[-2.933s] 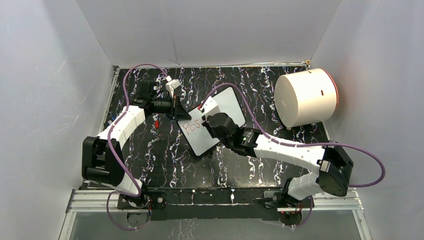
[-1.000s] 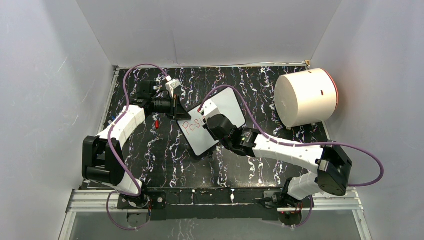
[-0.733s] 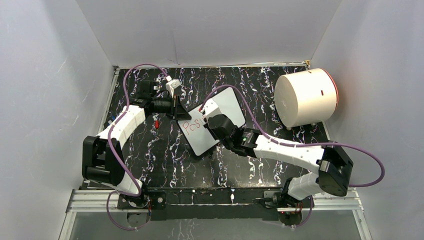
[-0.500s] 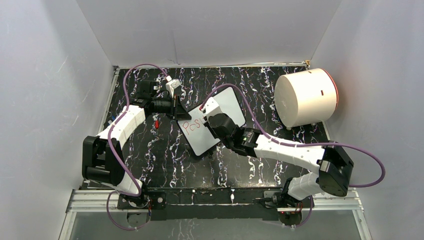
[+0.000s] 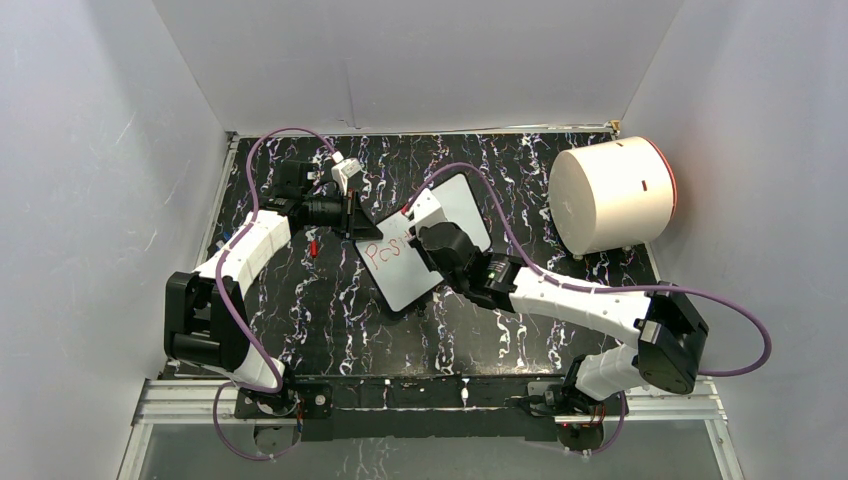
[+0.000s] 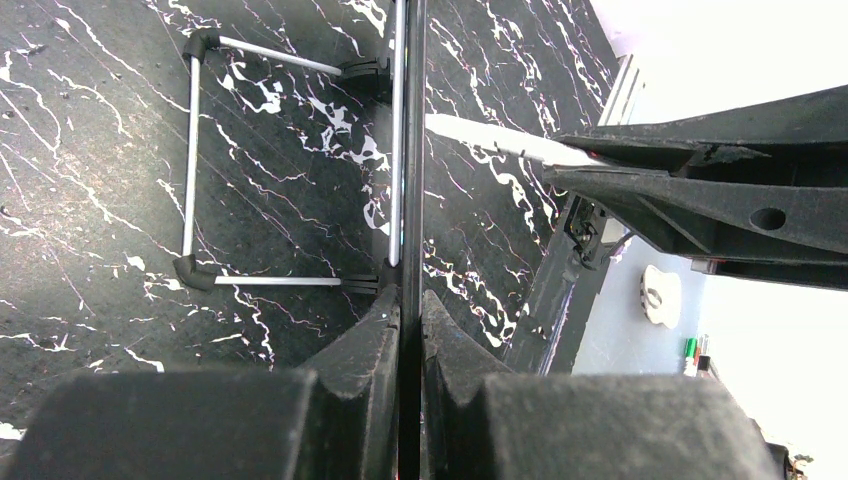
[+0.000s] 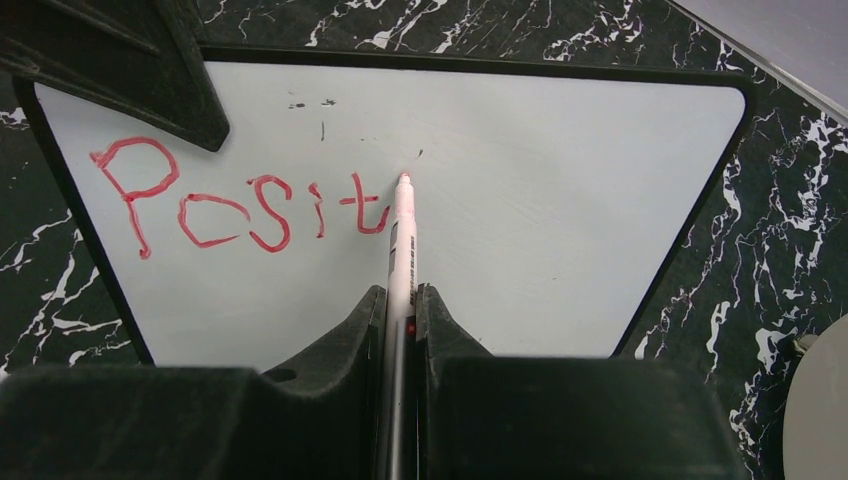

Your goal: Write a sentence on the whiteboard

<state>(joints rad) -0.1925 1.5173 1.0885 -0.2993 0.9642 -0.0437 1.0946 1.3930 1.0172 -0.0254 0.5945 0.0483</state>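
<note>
Whiteboard (image 5: 405, 285) propped up on its stand with long axis diagonal, near-left to far-right, left gripper (image 6: 408, 300) clenched on its edge, right gripper (image 7: 400, 295) grasping marker (image 7: 403, 235) (tip just after the red sentence (image 7: 240, 205), only "Posit").

Soft, even light from above; walls (image 5: 110, 200) glow pale; left wrist view burns out white at upper right; whiteboard (image 7: 560, 220) looks sharp, evenly lit.
</note>
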